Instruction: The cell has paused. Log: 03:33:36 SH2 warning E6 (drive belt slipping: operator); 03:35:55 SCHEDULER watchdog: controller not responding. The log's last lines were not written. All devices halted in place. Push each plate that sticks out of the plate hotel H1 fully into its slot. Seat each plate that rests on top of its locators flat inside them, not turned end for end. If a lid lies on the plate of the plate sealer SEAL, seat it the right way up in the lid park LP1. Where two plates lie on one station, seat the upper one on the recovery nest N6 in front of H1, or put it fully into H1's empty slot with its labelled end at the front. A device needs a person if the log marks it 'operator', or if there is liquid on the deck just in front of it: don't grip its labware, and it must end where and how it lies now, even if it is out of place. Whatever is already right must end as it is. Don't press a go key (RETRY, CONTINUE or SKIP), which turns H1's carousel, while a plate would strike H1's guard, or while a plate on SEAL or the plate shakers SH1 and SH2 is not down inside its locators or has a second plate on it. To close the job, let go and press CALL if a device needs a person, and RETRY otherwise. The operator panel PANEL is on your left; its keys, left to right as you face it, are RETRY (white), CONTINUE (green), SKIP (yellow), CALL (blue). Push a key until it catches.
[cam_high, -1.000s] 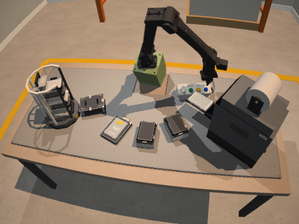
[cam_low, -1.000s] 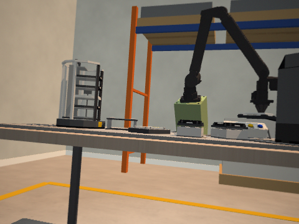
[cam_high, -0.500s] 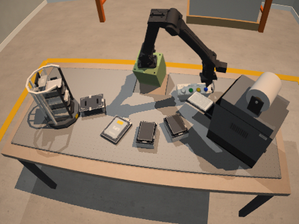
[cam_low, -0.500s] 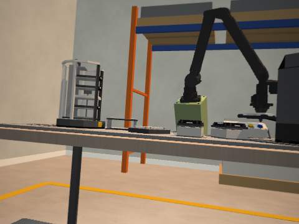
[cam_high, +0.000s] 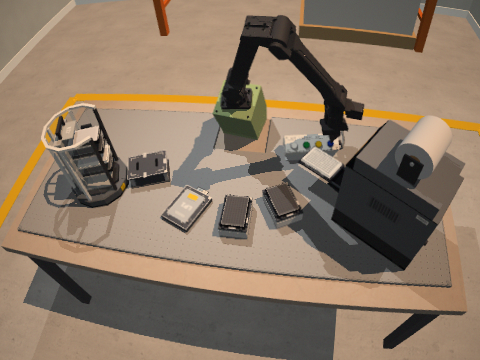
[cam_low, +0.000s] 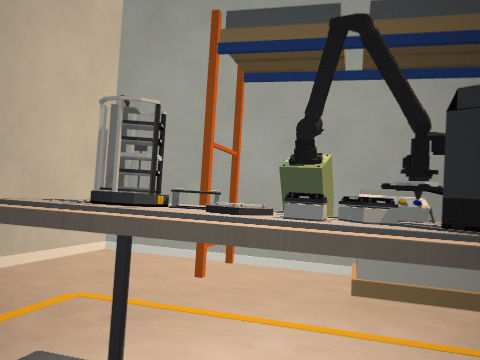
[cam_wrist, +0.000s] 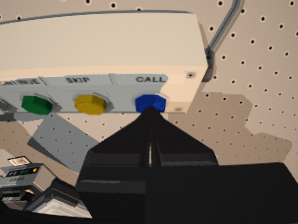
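My gripper (cam_wrist: 150, 113), fingers pressed together on nothing, points at the CALL key (cam_wrist: 150, 102); drifting sideways, I could strike SKIP (cam_wrist: 91, 103) instead.
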